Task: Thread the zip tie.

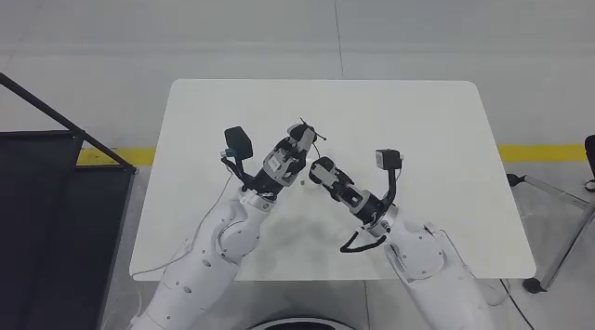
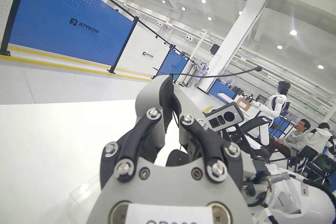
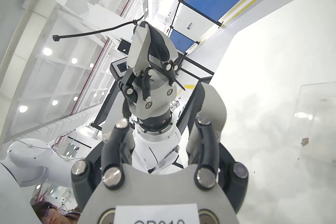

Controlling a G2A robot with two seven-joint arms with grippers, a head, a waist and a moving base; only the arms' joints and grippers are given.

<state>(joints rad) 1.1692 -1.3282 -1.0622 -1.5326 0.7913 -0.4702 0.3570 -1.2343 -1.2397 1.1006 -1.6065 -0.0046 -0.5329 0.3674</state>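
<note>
Zip tie [image 2: 215, 75] pinched at left gripper [image 2: 170, 93] fingertips.
Head end projecting free to one side; right gripper [image 3: 162, 112] fingers [image 3: 210, 109] spread, clear of tie.

zip tie [image 3: 94, 32]: mid-stretch hidden inside left gripper [image 3: 145, 25] | top view: barely discernible

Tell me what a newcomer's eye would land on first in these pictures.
The black zip tie stands out first. It is pinched in the shut left tool and held in the air over the white table. Close beside it is the right tool, open and holding nothing.
</note>
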